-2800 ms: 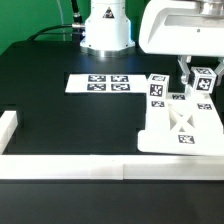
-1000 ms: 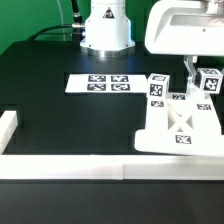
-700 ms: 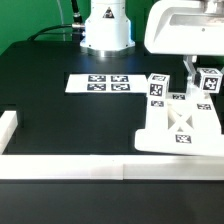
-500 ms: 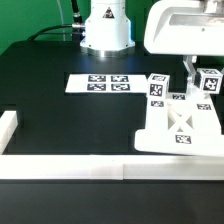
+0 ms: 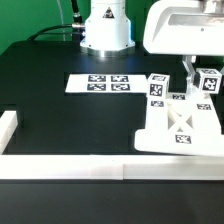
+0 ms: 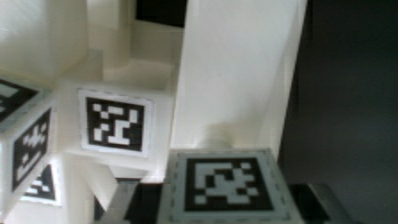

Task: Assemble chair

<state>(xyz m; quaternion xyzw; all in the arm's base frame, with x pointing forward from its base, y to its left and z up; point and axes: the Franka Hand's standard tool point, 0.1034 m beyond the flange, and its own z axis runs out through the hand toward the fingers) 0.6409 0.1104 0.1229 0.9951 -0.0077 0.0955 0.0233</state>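
Gripper: fingers down at the chair's back, closed on a tagged white block.
Chair: white tagged frame at the exterior view's right.
Marker board: flat on black table.

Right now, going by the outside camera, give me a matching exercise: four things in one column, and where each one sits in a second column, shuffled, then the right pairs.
Things:
1. marker board
2. cross-braced frame
3. gripper
4. white rail

Places:
A. along the table's near edge
B. above the chair parts, at the exterior view's right
C. flat on the black table, mid-picture
D. low at the exterior view's right, beside the rail

Pairs: 1-C, 2-D, 3-B, 4-A
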